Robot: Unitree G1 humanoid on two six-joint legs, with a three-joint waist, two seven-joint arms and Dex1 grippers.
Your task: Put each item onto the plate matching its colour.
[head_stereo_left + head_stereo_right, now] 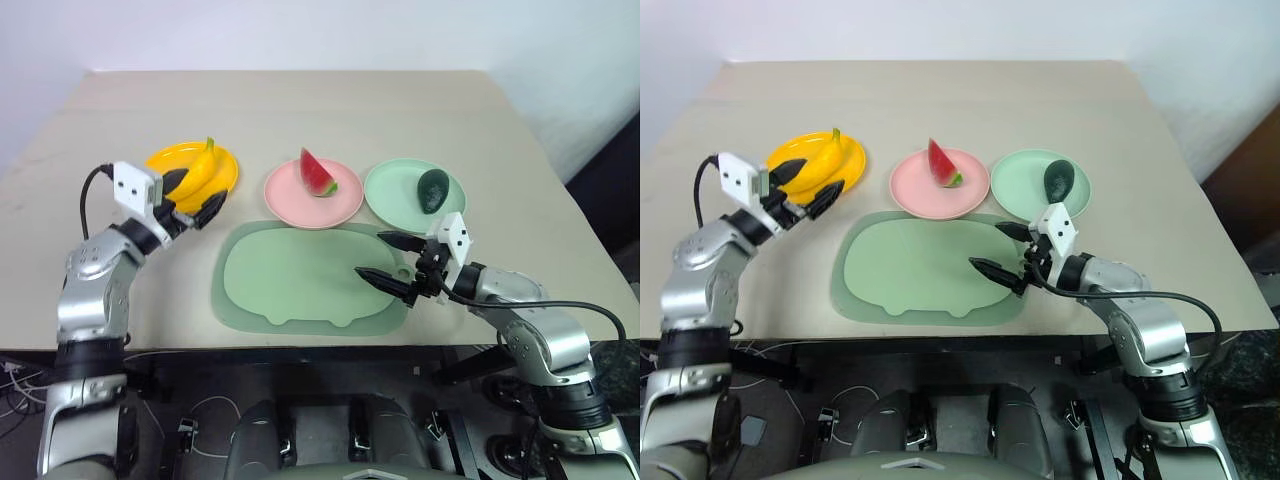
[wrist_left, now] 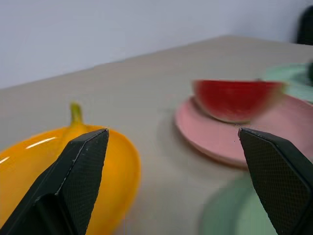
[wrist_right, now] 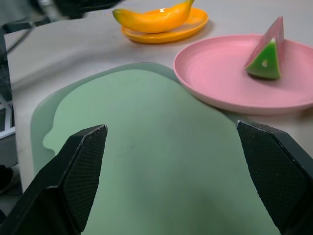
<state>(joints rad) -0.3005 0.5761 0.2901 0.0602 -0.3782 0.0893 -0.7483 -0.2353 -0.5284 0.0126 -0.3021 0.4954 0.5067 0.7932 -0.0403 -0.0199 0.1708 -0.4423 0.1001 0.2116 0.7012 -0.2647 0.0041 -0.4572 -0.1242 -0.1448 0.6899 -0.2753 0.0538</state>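
Left gripper [image 1: 194, 198] raised at near edge of yellow-orange plate [image 1: 160, 157], pointing forward and inward, fingers apart, nothing between them. Right gripper [image 1: 393, 262] low over right part of pale-green mat [image 1: 300, 280], pointing inward toward centre, fingers wide apart, empty. Banana [image 1: 198, 174] lying on yellow-orange plate, long axis diagonal, stem end away from robot. Watermelon wedge [image 1: 317, 173] on pink plate [image 1: 290, 200], red face up, rind down. Avocado [image 1: 433, 189] on mint plate [image 1: 395, 190], all on beige worktop [image 1: 300, 110]
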